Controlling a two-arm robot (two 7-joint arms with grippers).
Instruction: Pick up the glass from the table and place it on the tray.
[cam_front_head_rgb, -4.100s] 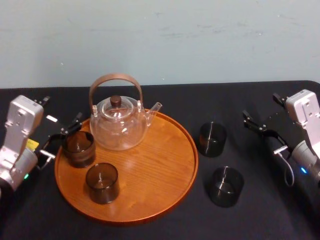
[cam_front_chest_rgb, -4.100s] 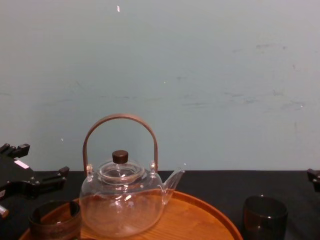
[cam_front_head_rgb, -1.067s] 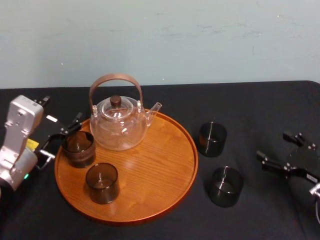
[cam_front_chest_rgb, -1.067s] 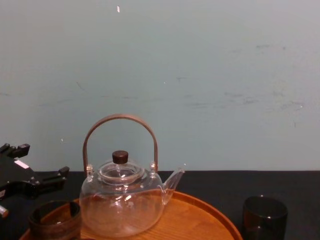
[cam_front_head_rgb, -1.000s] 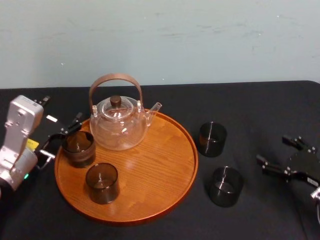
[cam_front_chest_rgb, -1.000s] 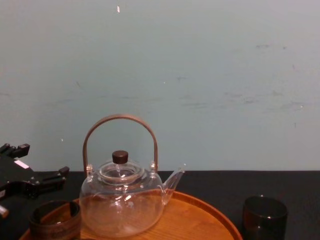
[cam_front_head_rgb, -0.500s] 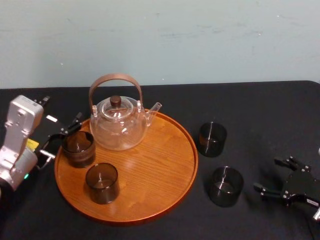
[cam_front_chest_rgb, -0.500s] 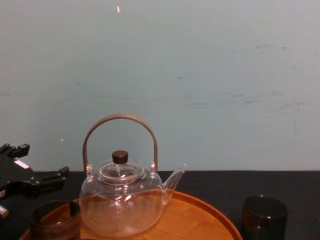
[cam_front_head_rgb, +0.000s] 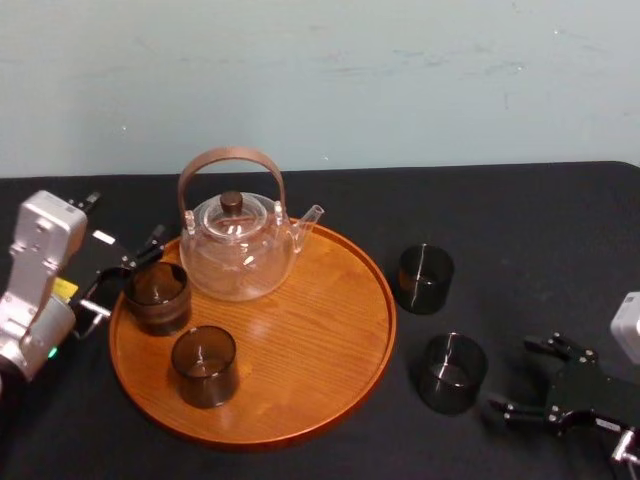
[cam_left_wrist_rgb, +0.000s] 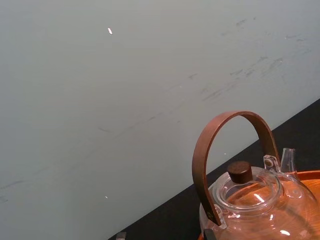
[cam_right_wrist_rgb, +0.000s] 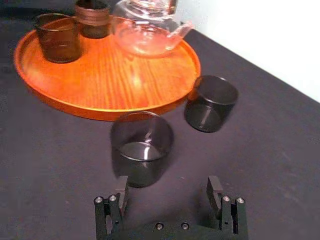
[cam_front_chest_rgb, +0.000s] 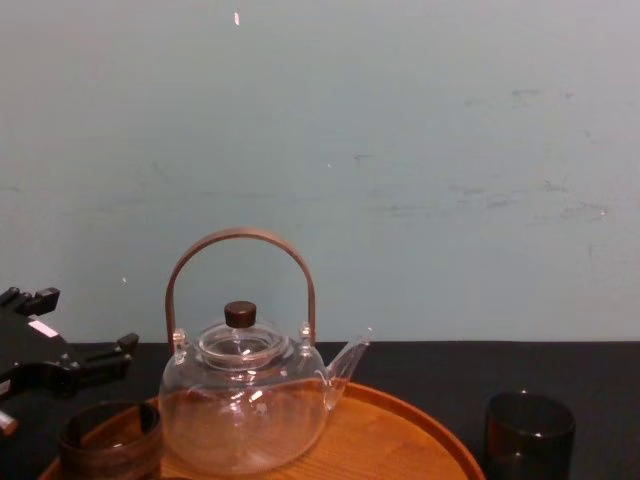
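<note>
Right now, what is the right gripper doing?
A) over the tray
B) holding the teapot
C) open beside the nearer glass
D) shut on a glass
C: the right gripper has its jaws wide apart next to the nearer glass, which rests on the table.

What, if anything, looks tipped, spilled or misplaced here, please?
Nothing odd. The teapot, banded cup and tumbler stand upright on the tray, the far glass and near glass upright beside it. The right end effector is open by the near glass, the left end effector beside the tray.
</note>
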